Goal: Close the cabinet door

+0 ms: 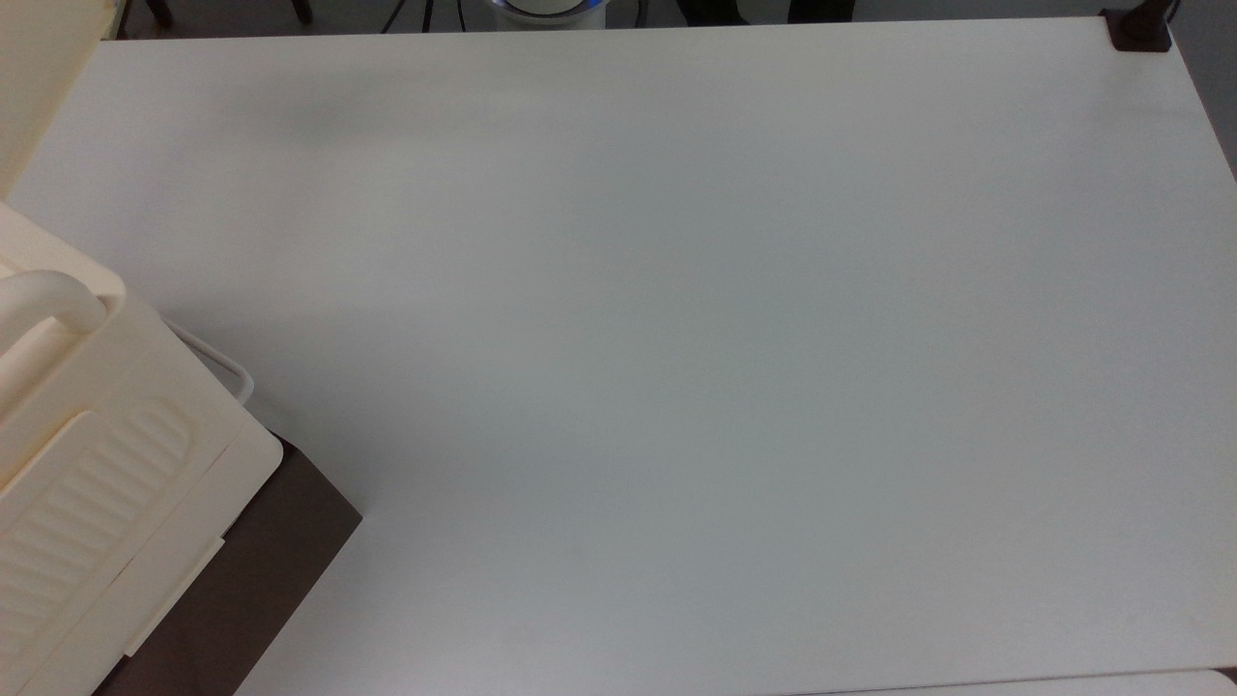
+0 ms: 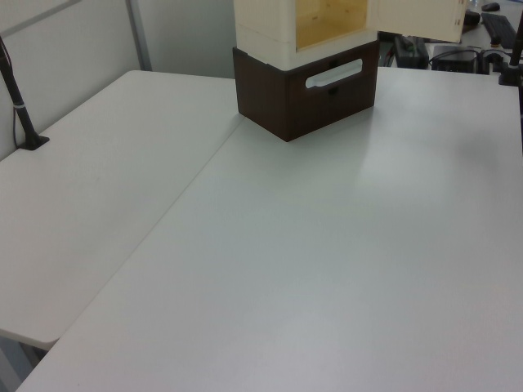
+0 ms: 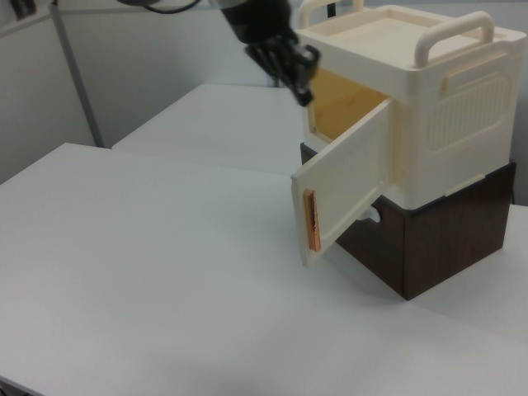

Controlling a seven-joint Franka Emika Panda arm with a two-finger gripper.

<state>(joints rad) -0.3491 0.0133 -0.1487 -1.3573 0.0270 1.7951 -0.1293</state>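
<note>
**Cabinet door standing open — gripper high at the opening**

Table (image 1: 676, 338): white, wide and bare-topped, spread well below the jaws in the right view.

Cabinet (image 3: 429, 107): big cream box, just to the right view's right of the jaws, at about their height. Set on a dark brown base (image 3: 437, 239), lower than the jaws and further to the right view's right. Seen at the top view's lower left corner and at the far top edge of the left view. Yellowish wooden interior exposed, directly beside the jaws on the right view's right.

Cabinet door (image 3: 346, 186): plain cream panel, swung outward on its hinge, hanging below the jaws and slightly to the right view's right. Apart from the jaws, not touching. Free edge turned toward the right view's camera, with a thin copper-brown strip (image 3: 311, 221) running up that edge, well below the jaws.

Handle bar (image 3: 454, 33): thick, rounded, on the cabinet's top, above and to the right view's right of the jaws.

Gripper (image 3: 301, 78): dark, reaching in from the right view's upper left, angled down toward the upper corner of the opening — near the cabinet's front rim. State of the jaws: shut. Nothing seen held.
</note>
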